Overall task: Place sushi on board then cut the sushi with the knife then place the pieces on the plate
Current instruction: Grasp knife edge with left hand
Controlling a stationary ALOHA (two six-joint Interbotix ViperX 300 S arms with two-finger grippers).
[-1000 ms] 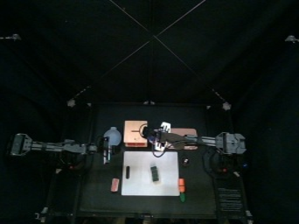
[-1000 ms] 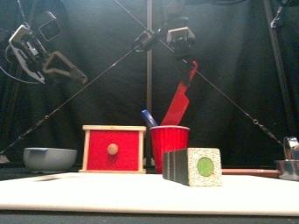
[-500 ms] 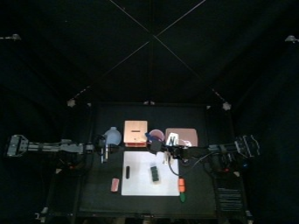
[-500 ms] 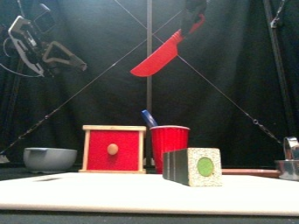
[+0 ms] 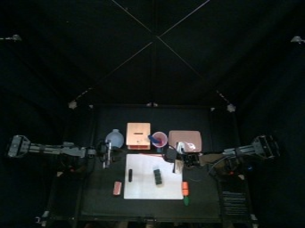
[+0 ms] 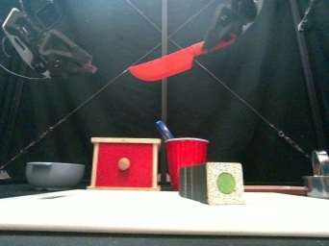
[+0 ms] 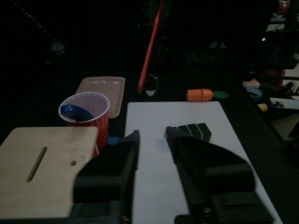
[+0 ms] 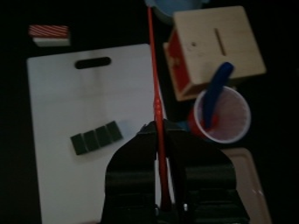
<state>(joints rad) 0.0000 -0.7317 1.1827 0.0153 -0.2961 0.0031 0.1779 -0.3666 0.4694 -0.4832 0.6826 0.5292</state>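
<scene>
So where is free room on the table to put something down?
The white board is bare left of the sushi and in front of it. The pink tray is empty too. Crowded: the back row, where bowl, wooden box and red cup stand close. The right gripper holds the red knife high above the table.

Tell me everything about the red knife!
The red knife looks like smooth plastic, with a broad curved blade. The right gripper is shut on its handle end, holding it high in the air, blade slanting down toward the left arm's side. It hangs above the white board, touching nothing else.
</scene>
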